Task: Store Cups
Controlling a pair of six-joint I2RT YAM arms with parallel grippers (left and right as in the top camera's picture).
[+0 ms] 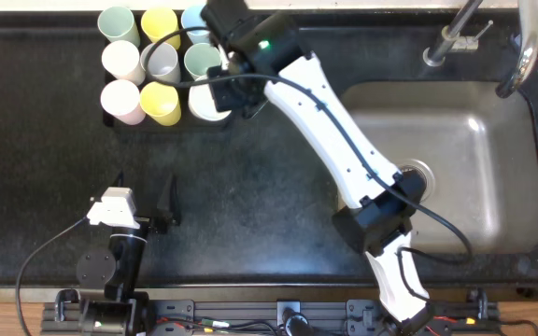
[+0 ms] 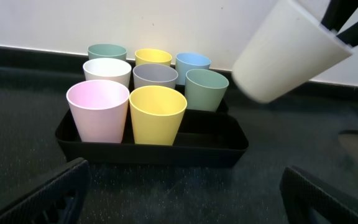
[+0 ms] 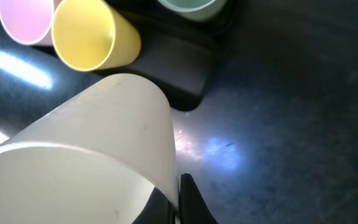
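Black tray (image 2: 166, 152) sits far left on the dark speckled worktop (image 1: 250, 205). It holds eight upright cups in rows of three:
- Far row: pale green cup (image 2: 107, 51), yellow cup (image 2: 153, 57), blue cup (image 2: 192, 61).
- Middle row: white cup in the tray (image 2: 107, 68), grey cup (image 2: 155, 74), sage cup (image 2: 206, 88).
- Near row: pink cup (image 2: 98, 109), second yellow cup (image 2: 157, 113). To their right the tray's near-right corner shows bare black floor.

Right hand (image 3: 178, 194) is reached across to the tray's right side and grips a ninth, cream-white cup (image 2: 284, 53) by the rim, one finger inside the mouth and one outside.

The top view puts this cup at the tray's near-right corner, level with the near row. The left wrist view shows more: the cup hangs in the air, tilted with its base pointing down and left. It is above the height of the other cups, just to the right of the tray, and touches nothing. The right wrist view looks along the cup's side to the tray's corner and the second yellow cup beyond. From there I cannot tell whether the cup is over the tray or beside it.

Left hand (image 1: 146, 194) is held well above the worktop at near left, well apart from the tray, fingers spread wide and holding nothing. Its wrist view faces the tray head-on.

Steel sink (image 1: 474, 168) and tap (image 1: 451, 37) are at right.
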